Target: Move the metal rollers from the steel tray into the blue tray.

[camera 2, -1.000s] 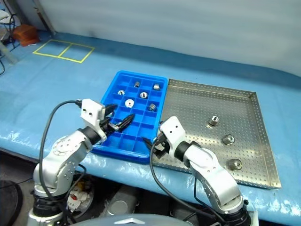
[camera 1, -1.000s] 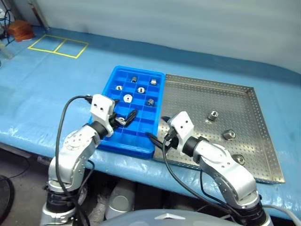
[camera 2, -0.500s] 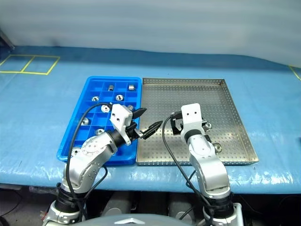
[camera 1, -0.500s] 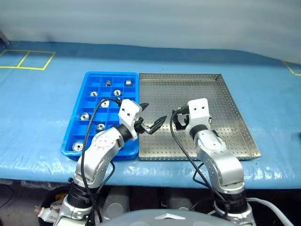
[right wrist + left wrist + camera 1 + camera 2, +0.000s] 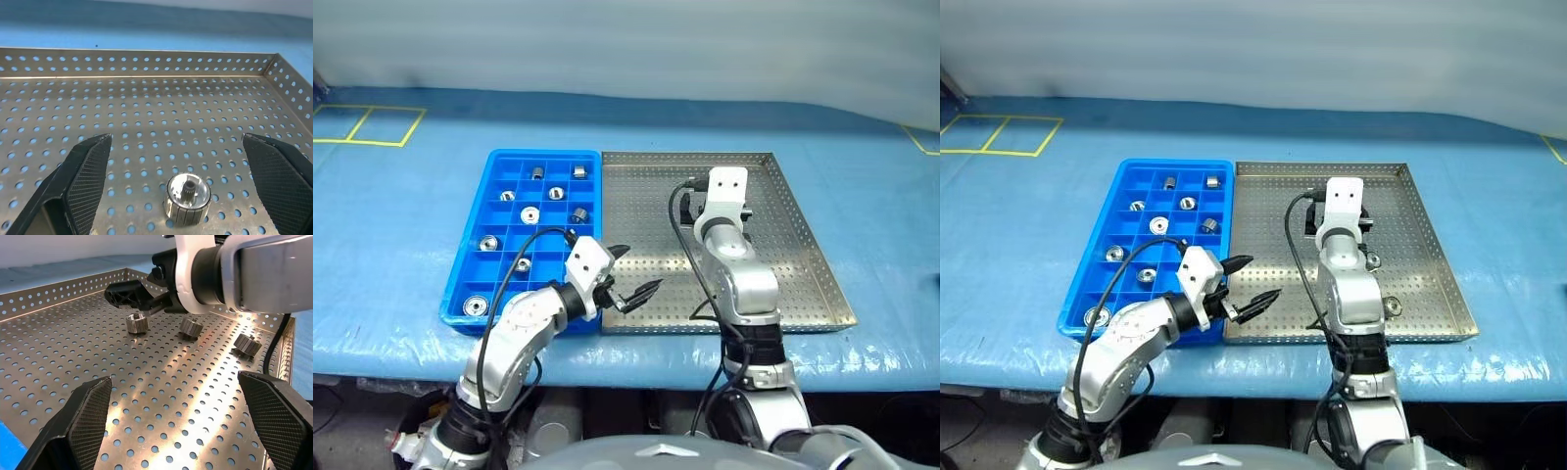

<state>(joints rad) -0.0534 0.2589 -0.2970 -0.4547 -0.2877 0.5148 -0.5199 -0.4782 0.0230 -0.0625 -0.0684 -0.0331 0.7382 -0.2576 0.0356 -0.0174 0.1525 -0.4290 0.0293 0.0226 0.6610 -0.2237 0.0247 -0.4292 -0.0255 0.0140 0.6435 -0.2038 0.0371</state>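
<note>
Both fingers spread wide, empty: left gripper (image 5: 634,275), right gripper (image 5: 181,161) over metal roller (image 5: 188,198).

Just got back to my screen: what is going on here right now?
The robot is moving metal rollers from the steel tray into the blue tray, where several already sit in compartments. At least three rollers lie on the steel tray. The right claw is open over the steel tray with one roller in front of its fingers, not gripped. The left claw is open and empty over the steel tray's near left corner.
</note>
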